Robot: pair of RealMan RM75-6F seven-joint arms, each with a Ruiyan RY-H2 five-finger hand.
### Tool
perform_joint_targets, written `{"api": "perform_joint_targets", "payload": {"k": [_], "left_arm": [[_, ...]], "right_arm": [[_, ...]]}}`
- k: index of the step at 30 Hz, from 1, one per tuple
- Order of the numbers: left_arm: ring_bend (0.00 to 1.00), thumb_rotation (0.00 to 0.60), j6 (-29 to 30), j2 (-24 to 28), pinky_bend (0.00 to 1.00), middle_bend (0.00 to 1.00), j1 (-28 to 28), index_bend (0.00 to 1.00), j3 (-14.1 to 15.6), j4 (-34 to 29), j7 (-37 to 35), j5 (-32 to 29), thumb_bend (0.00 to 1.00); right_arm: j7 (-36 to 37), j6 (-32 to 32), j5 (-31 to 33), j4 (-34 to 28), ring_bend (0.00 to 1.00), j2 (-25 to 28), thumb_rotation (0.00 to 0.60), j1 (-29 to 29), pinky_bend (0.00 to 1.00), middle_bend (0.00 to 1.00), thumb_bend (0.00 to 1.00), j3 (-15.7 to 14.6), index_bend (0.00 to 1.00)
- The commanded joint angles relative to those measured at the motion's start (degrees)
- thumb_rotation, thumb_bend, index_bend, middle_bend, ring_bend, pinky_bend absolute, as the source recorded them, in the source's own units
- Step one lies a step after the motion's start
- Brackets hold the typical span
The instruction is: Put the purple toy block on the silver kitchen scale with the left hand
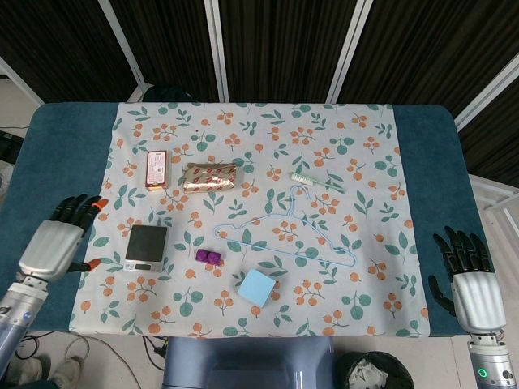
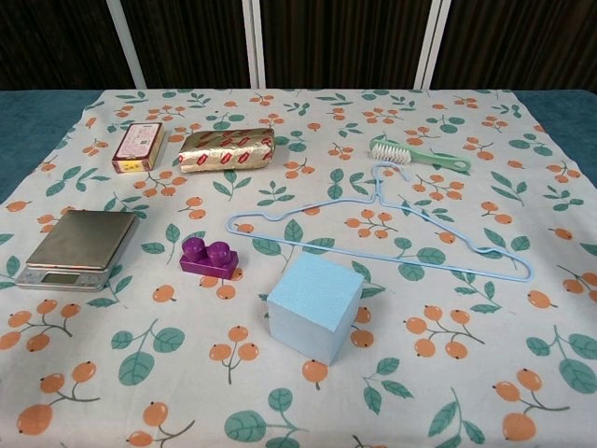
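The purple toy block [image 1: 208, 257] [image 2: 207, 258] lies on the patterned cloth, just right of the silver kitchen scale [image 1: 147, 247] [image 2: 81, 246]. In the head view my left hand [image 1: 57, 240] hovers over the blue table edge left of the scale, fingers spread and holding nothing. My right hand [image 1: 468, 279] stays at the table's front right corner, fingers apart and empty. Neither hand shows in the chest view.
A light blue cube [image 1: 256, 287] [image 2: 314, 305] sits right of the block. A blue wire hanger [image 1: 288, 231] [image 2: 387, 224] lies behind it. A gold wrapped packet [image 1: 211, 176], a small red box [image 1: 156, 169] and a green brush [image 1: 316, 181] lie farther back.
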Motion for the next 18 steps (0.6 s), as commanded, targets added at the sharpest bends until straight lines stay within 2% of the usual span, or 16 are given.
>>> {"api": "perform_joint_targets", "payload": {"k": [1, 6, 14, 18], "left_arm": [[0.0, 0.6, -7.19, -1.97, 0.08, 0.1, -7.08, 0.05, -1.65, -3.74, 11.3, -5.69, 0.08], [0.0, 0.6, -9.48, -8.1, 0.08, 0.13, -10.72, 0.07, -1.23, -3.54, 19.16, -13.04, 0.09], [0.01, 0.6, -9.06, -20.9, 0.08, 0.18, -16.02, 0.14, -0.55, 2.8, 28.65, -24.24, 0.1], [0.04, 0.6, -8.97, -25.48, 0.09, 0.22, -18.43, 0.16, -0.41, 5.27, 31.41, -27.75, 0.12]], "right_arm": [[0.03, -0.17, 0.14, 0.09, 0.02, -0.06, 0.6, 0.07, 0.0, 0.03, 0.48, 0.02, 0.09], [0.33, -0.31, 0.26, 0.21, 0.02, -0.06, 0.6, 0.12, 0.0, 0.03, 0.48, 0.04, 0.09], [0.7, -0.22, 0.5, 0.32, 0.02, 0.05, 0.6, 0.07, 0.0, 0.03, 0.48, 0.17, 0.09], [0.92, -0.2, 0.81, 0.43, 0.02, 0.12, 0.6, 0.04, 0.0, 0.03, 0.48, 0.34, 0.09]]}}
